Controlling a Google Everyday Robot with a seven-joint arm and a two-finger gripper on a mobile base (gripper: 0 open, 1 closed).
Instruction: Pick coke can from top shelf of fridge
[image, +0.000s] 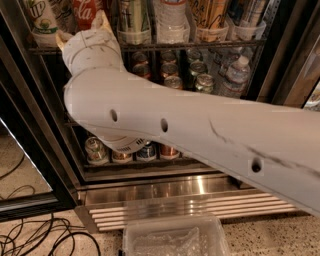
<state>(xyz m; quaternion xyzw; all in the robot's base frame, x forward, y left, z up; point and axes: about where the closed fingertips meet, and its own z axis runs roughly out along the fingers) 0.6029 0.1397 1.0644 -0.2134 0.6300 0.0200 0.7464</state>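
The long arm (200, 130) is a smooth, matte white tube with small round holes along it and a few dark scuffs. It runs from the lower right across the tall, black-framed fridge (30, 125). Its ribbed white wrist bends upward and ends in the gripper (82, 30) at the left end of the top shelf (200, 45), a dark wire rack with a thin front rail.

Two tan, pointed fingertips (102, 21) stand visibly apart. One lies to the right of the red aluminium coke can (86, 9) and the other lower on its left. The jaws are spread well wider than the can, and I cannot tell if they are touching it. Only the can's glossy red side and a bit of its white script show, cut off by the top edge.

Just left of it stands a white can with green lettering (40, 17) in a clear plastic cup. Tall cans and bottles in similar cups fill the rest of the rack. Below are round silver can tops and a clear ribbed water bottle (235, 77). The fridge's ribbed stainless steel base (165, 192) shines, and a clear plastic tub (172, 237) sits on the speckled floor before it, with black cables (30, 235) beside.
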